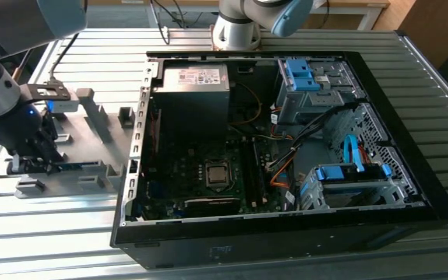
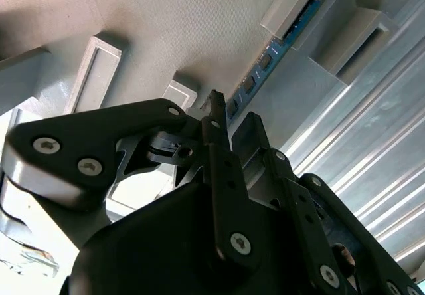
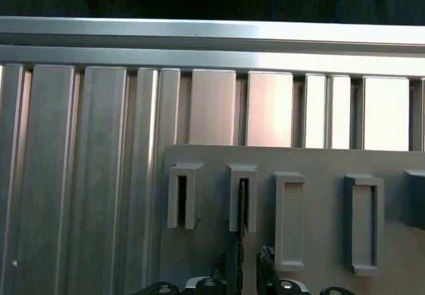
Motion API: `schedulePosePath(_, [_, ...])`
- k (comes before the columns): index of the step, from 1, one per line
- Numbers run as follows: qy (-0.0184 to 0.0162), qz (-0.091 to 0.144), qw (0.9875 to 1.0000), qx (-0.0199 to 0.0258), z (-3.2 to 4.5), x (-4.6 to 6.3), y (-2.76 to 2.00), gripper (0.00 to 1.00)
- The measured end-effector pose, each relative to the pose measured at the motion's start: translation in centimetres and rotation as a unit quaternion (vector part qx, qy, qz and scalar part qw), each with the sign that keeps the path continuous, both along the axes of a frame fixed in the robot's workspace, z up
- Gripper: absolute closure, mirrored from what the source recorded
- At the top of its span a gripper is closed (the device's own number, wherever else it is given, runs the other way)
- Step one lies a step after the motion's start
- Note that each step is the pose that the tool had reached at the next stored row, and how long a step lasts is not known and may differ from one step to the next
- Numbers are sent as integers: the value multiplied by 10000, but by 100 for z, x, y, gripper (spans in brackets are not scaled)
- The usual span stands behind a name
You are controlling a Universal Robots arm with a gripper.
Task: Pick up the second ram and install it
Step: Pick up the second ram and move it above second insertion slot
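Note:
The second ram [image 1: 73, 165] is a thin blue-green board with dark chips. It stands on edge in the slotted blocks of the grey fixture [image 1: 91, 125], at the exterior view's left. My gripper [image 1: 31, 166] is lowered onto the fixture at one end of the stick. In the second wrist view the ram [image 2: 269, 59] runs from a fixture block in between my black fingertips [image 2: 216, 102]. In the first wrist view the ram [image 3: 243, 208] shows edge-on, with the gripper [image 3: 242, 262] open and a finger on each side, a small gap to each.
The open computer case [image 1: 395, 219] lies at the middle of the exterior view, with the CPU socket [image 1: 217, 173] and dark memory slots [image 1: 251, 172] beside it. Blue drive-bay clips [image 1: 298, 74] and loose cables [image 1: 286, 157] sit toward the exterior view's right. The ribbed metal table [image 1: 45, 233] surrounds everything.

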State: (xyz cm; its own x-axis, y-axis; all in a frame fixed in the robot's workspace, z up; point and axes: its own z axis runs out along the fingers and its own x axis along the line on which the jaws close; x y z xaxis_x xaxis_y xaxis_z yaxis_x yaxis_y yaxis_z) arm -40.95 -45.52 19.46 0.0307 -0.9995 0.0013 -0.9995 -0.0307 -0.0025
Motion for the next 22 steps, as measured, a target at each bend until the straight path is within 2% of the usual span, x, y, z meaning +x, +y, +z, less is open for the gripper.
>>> schedulePosePath(4, [0,26,10000,0,-13,0,0,69])
schedulePosePath(5, [0,29,10000,0,-15,0,0,76])
schedulePosePath(22, [-1,38,10000,1,-49,9,0,76])
